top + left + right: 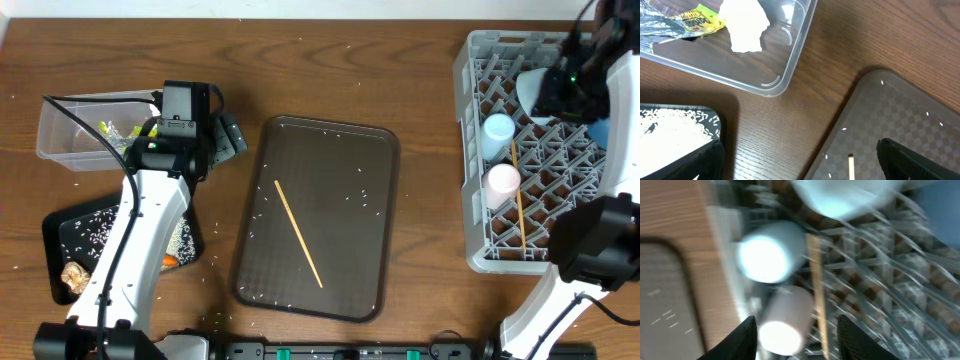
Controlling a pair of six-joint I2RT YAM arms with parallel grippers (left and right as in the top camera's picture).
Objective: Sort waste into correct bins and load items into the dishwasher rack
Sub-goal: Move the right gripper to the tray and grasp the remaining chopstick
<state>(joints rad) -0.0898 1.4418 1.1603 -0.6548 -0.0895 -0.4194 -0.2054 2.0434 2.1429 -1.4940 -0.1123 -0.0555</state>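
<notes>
Left hand (800, 150) is spread and empty, a thin wooden chopstick (850, 167) off to its right; right hand (797, 325) is released, hanging over the pink cylindrical cup (782, 330).

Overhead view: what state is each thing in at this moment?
clear tub: holds wrapper and napkin
black tray: holds rice, brown lump, carrot
serving tray: tray chopstick lying flat on it
dishwasher rack: holds light-blue cup, pink cup, rack chopstick
left pincer: open, empty
right pincer: open, above the rack
</notes>
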